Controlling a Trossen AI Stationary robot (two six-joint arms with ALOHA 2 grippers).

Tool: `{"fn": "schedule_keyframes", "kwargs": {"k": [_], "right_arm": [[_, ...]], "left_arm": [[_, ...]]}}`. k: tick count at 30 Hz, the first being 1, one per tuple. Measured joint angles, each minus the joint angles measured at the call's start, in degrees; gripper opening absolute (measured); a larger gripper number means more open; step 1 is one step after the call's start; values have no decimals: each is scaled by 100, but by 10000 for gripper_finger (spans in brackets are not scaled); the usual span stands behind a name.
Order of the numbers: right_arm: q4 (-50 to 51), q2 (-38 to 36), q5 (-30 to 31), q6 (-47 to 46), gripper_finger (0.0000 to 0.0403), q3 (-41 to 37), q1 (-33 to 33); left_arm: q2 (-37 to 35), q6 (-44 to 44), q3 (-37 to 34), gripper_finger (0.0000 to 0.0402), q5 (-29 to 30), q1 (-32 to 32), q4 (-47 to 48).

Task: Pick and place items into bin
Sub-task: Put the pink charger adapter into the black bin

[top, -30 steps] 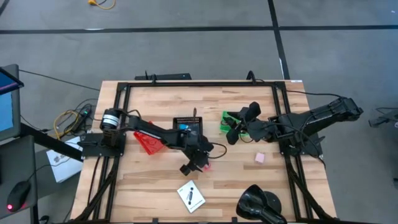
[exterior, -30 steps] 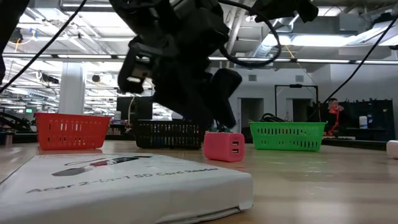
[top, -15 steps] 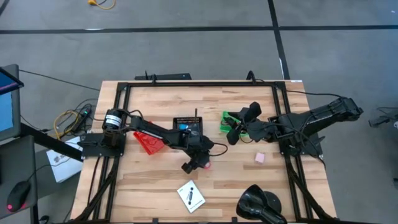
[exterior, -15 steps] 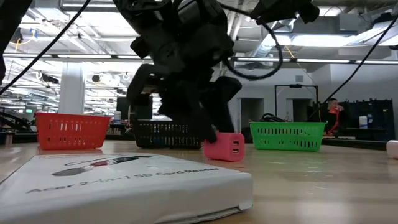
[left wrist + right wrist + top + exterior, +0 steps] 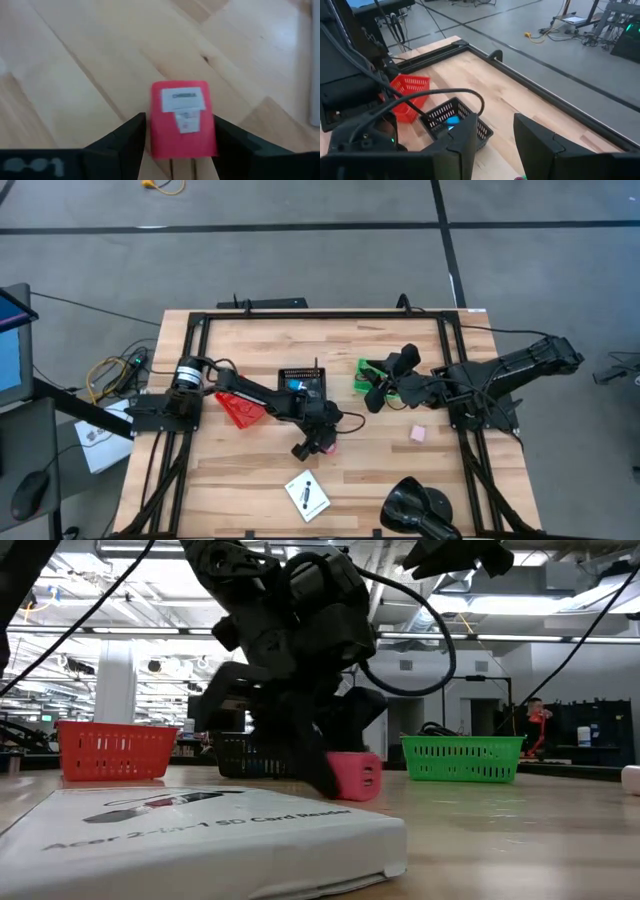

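Observation:
The pink-red piece [image 5: 331, 446] lies flat on the table near its middle, with a white label on top [image 5: 182, 100]. My left gripper [image 5: 318, 442] is down over it, open, with one finger on each side of the piece [image 5: 182, 120]. In the low view a finger [image 5: 318, 772] hides the piece's left part [image 5: 358, 776]. My right gripper [image 5: 385, 387] hovers open over the green bin [image 5: 367, 373]. The pale pink cube [image 5: 417, 434] and the white card box [image 5: 307, 495] rest flat on the table. The tiny blue piece [image 5: 294, 385] lies in the black bin [image 5: 300, 379]. My left gripper comes at the pink-red piece slanting from above, its fingers [image 5: 131, 142] level with the piece's two long sides [image 5: 212, 142]. The piece stays flat on the table. Whether the fingers touch its sides, I cannot tell.
A red bin [image 5: 238, 409] stands left of the black bin. The big glossy black lump [image 5: 420, 505] sits at the near right edge. A black frame [image 5: 320, 313] runs around the tabletop. Bare wood lies between the card box and the cube.
My left gripper has come down toward the table onto the pink-red piece, until its fingers stand on both sides of it. In the low view the piece has shifted slightly to the left. My right arm has kept still.

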State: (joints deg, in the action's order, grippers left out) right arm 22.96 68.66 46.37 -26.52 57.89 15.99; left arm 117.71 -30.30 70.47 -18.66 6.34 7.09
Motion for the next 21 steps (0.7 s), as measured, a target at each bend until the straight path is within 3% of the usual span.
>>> {"fn": "schedule_keyframes", "kwargs": {"k": [6, 12, 17, 21], "right_arm": [[90, 0, -7, -31, 123, -4, 13], [143, 0, -13, -44, 123, -3, 15], [527, 0, -14, -48, 123, -2, 15], [841, 0, -15, -314, 123, -2, 15]], "left_arm": [[-7, 28, 3, 138, 94, -8, -37], [-255, 348, 381, 138, 611, -16, 1005], [-745, 189, 835, 138, 1473, -13, 2411], [-1362, -533, 959, 138, 2637, -98, 3347]]}}
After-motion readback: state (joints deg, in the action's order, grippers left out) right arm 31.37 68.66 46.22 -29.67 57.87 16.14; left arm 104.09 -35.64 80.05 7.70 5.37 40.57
